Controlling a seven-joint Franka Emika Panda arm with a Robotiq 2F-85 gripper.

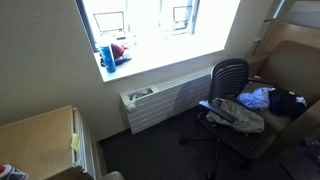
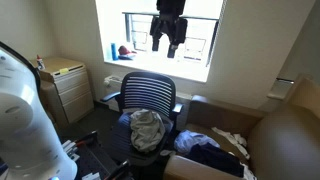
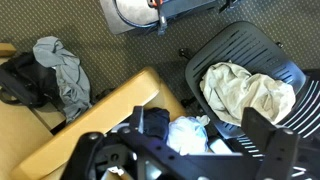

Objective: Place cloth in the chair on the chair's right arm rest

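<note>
Wrist view: looking steeply down on the office chair [image 3: 250,45], from high enough to take in seat and backrest together
Armchair [image 1: 295,65]: brown, bulkiest piece, just beside the office chair, heaped with blue clothes [image 1: 262,97]; no part in the job
Office chair: mesh back turned toward the window [image 2: 115,30] in both exterior views, seat left open from above and from the front
Cloth [image 2: 148,125]: pale, crumpled, bunched in the middle of the seat, close against the backrest; on no arm rest yet
Why bunched: apparently just dropped there, loose folds standing up, so likely easy to pinch from above
Arm rest: dark, one on each side of the seat, clear to see in both exterior views
Gripper [image 2: 167,44]: hanging high before the window, fingers pointing down and spread wide, nothing between them
Why so high: probably a start pose, well clear of the backrest
Cloth relative to gripper: well below and well apart, no contact; in the wrist view [image 3: 245,95] off to the right of centre
Stage: judged the very start, descent and grasp not yet made
</note>
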